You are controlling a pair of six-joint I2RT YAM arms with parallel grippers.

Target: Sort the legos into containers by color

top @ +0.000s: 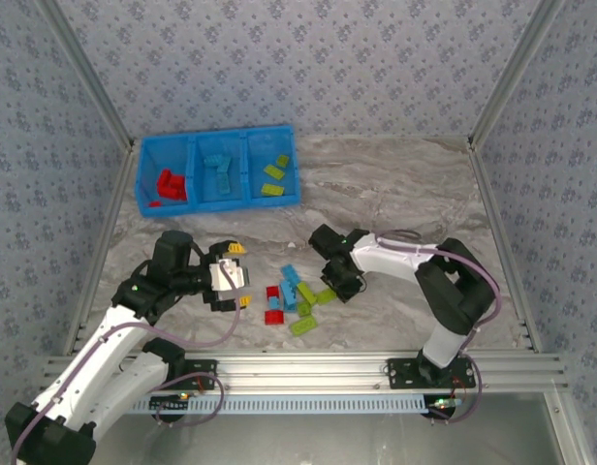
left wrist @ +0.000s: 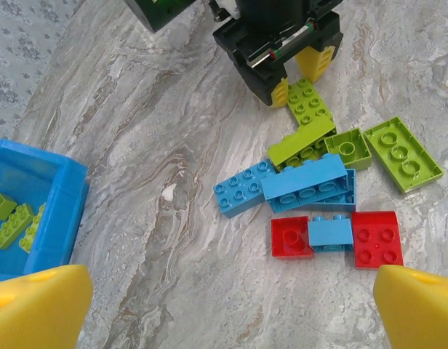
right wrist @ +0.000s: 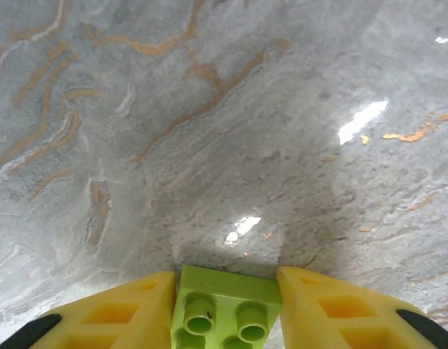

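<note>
Glossy white links join bulky black joints on the left arm (top: pixel 100 354) and right arm (top: pixel 386 257), pale purple cables (top: pixel 492 281) loop alongside, and the left gripper (top: pixel 242 275) and right gripper (right wrist: pixel 225 291) are black blocks with wedge-shaped bright yellow fingers (right wrist: pixel 340 313).

Rt wrist view: lime brick (right wrist: pixel 225 309) was cut off by bottom edge, as were both right tool (right wrist: pixel 225 280) fingers (right wrist: pixel 122 313). Lt wrist view: blue bin (left wrist: pixel 60 211) ran off left edge; left tool (left wrist: pixel 228 298) fingers (left wrist: pixel 42 309) were cropped at bottom corners. Top view: binned red bricks (top: pixel 171 184) were too small to count.
</note>
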